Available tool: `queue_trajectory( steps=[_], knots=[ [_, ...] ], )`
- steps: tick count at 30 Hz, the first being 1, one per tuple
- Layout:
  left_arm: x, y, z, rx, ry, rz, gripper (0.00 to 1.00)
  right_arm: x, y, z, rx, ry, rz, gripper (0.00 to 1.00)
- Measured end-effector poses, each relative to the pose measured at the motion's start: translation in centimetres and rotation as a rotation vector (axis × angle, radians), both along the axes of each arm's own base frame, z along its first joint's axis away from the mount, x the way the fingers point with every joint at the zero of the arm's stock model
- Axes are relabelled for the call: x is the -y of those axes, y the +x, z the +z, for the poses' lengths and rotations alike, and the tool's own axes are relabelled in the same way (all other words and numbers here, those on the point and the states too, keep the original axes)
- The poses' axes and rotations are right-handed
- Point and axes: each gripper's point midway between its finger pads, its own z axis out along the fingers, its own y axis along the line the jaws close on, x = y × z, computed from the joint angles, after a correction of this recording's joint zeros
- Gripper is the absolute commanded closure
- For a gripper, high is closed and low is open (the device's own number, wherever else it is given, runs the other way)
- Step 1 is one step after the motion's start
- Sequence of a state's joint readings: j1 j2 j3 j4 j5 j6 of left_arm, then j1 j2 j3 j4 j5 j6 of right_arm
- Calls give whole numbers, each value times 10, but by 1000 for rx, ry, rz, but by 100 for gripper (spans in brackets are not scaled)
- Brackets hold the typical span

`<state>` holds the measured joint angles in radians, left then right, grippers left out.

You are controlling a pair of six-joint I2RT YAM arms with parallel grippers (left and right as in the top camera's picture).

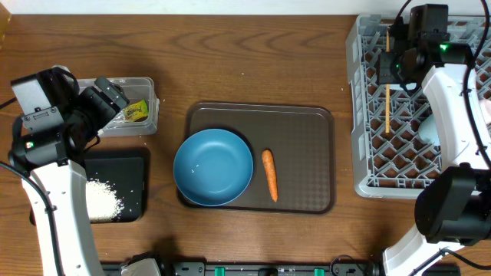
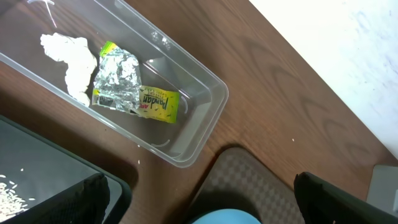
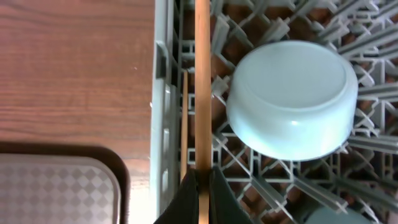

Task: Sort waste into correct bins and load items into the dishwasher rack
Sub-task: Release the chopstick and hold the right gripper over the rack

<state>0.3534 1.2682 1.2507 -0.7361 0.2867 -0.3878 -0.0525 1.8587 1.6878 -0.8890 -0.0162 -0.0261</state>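
My right gripper is shut on a wooden chopstick held over the left side of the grey dishwasher rack. A second chopstick lies in the rack beside it. An upturned pale-blue bowl sits in the rack to the right. My left gripper is open and empty above the clear tub. The tub holds a silver wrapper and a yellow-green packet. The big blue bowl and carrot rest on the brown tray.
The black tray at the front left holds a heap of white rice. The brown serving tray lies mid-table between the bins and the rack. A white crumpled piece also lies in the tub.
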Motion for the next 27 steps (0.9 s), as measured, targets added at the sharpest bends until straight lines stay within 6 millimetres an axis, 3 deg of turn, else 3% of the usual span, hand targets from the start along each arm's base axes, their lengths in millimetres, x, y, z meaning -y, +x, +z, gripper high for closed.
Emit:
queue_trajectory(
  steps=[2, 7, 8, 11, 17, 19, 24, 27],
  knots=[
    [0, 0, 0, 0, 0, 0, 2, -2, 3, 0, 10, 11, 2, 83],
    [0, 0, 0, 0, 0, 0, 2, -4, 6, -15, -19, 31, -7, 33],
    [0, 0, 0, 0, 0, 0, 2, -4, 6, -20, -31, 33, -7, 27],
    [0, 0, 0, 0, 0, 0, 2, -5, 6, -30, -55, 38, -3, 20],
    [0, 0, 0, 0, 0, 0, 2, -9, 1, -31, -81, 86, -50, 12],
    [0, 0, 0, 0, 0, 0, 2, -13, -1, -30, -90, 123, -64, 5],
    [0, 0, 0, 0, 0, 0, 2, -22, -4, -7, -58, 209, -116, 1],
    [0, 0, 0, 0, 0, 0, 2, -24, -6, 26, 16, 240, -139, 1]
  ],
)
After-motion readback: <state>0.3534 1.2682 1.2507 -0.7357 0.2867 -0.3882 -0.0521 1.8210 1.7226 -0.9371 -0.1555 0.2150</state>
